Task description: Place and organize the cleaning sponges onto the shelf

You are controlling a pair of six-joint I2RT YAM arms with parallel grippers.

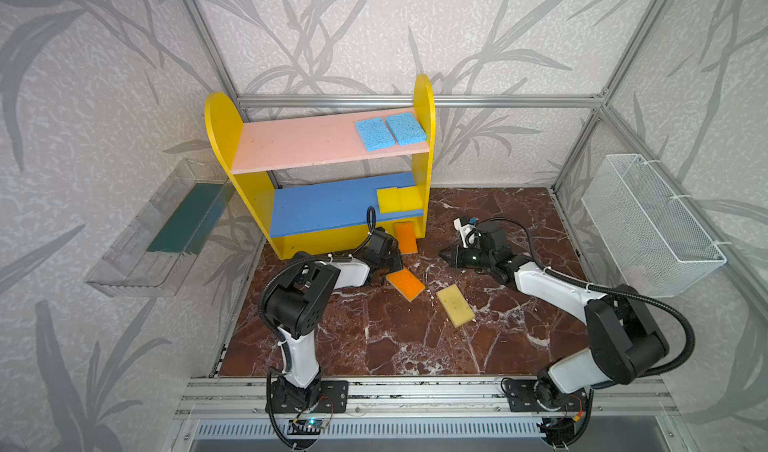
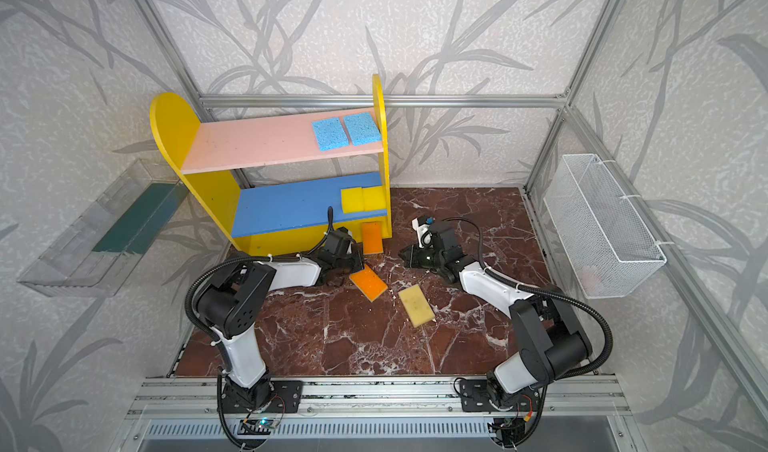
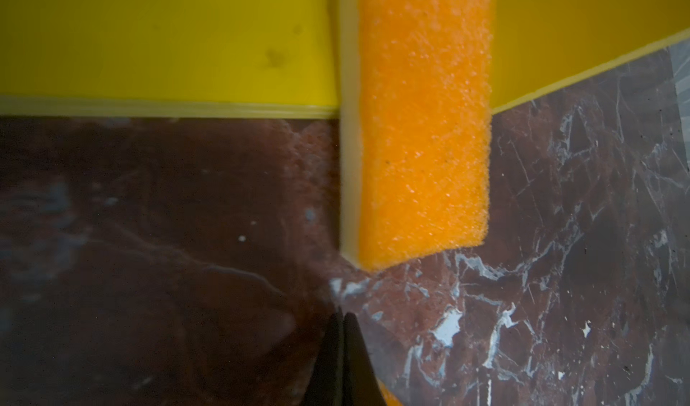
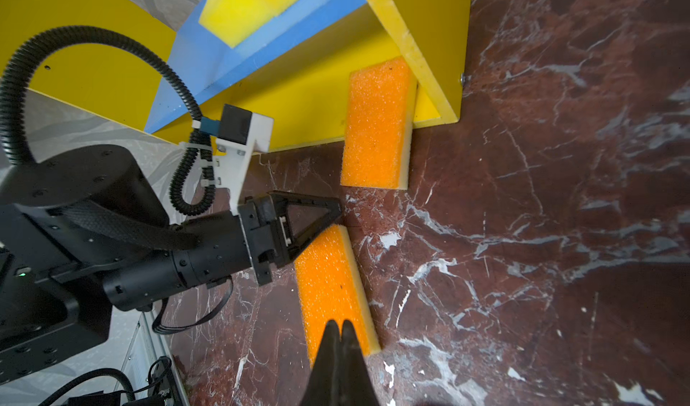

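The shelf (image 1: 224,138) (image 2: 174,129) stands at the back left. Two light blue sponges (image 1: 374,134) (image 1: 405,128) lie side by side on its pink board. Two bright yellow sponges (image 1: 388,200) (image 1: 409,199) lie on the blue board. One orange sponge (image 1: 405,237) (image 3: 422,124) (image 4: 377,124) lies half on the yellow base, half on the table. A second orange sponge (image 1: 405,283) (image 4: 332,288) and a pale speckled sponge (image 1: 456,305) (image 2: 416,305) lie on the marble. My left gripper (image 1: 395,258) (image 3: 343,316) is shut and empty, its tip between the two orange sponges. My right gripper (image 1: 442,254) (image 4: 341,323) is shut and empty, just right of them.
A clear plastic tray (image 1: 178,221) with a dark green liner hangs on the left wall. A white wire basket (image 1: 648,225) hangs on the right wall. Aluminium frame posts edge the dark red marble table (image 1: 415,346).
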